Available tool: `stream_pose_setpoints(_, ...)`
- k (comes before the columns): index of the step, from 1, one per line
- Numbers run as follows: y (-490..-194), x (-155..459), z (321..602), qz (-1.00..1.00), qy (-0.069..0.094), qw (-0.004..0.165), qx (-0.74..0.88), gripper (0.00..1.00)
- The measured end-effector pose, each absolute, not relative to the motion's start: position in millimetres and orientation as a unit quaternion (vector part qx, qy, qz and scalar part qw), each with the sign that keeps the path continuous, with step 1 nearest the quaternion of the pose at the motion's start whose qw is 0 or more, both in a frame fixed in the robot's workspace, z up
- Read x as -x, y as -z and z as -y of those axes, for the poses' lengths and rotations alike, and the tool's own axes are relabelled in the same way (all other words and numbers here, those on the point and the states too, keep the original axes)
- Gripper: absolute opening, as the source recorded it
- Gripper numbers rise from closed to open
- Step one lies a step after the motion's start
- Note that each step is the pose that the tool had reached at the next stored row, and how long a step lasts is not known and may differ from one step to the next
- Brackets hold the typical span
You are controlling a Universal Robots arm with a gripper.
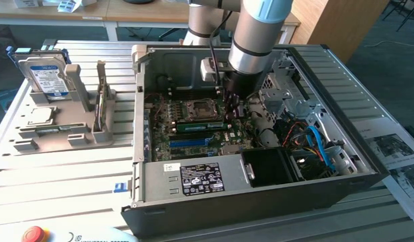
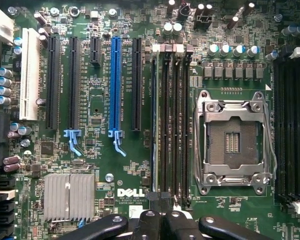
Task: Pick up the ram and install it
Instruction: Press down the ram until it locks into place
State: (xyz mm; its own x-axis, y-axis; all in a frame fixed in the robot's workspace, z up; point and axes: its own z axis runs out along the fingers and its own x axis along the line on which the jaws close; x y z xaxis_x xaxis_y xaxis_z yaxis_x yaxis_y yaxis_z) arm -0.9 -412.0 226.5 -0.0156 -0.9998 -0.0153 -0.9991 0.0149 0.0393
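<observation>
The ram [image 1: 199, 126] is a long green stick standing on edge in a motherboard slot, between the CPU socket [image 1: 195, 108] and the blue slot [image 1: 190, 142]. In the wrist view the ram [image 2: 153, 120] appears edge-on as a thin line in the memory slot nearest the black expansion slots. My gripper [image 1: 234, 108] hangs inside the open computer case, just above the ram's end toward the exterior view's right. In the wrist view the gripper [image 2: 161, 200] is shut, with nothing between its fingers, over one end of the memory slots.
A grey fixture [image 1: 59, 136] at the exterior view's left holds a hard drive [image 1: 46, 73] and a loose CPU [image 1: 40, 116]. The case walls [image 1: 261, 201], power supply [image 1: 193, 179] and blue cables [image 1: 318, 143] crowd the board. A red stop button [image 1: 33, 234] sits at the front.
</observation>
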Motion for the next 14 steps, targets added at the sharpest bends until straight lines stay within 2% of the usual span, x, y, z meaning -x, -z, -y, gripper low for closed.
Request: stream_pose_setpoints(14, -224.8, 0.9, 411.9, 0.712, 0.019, 0.008, -0.702, 0.11)
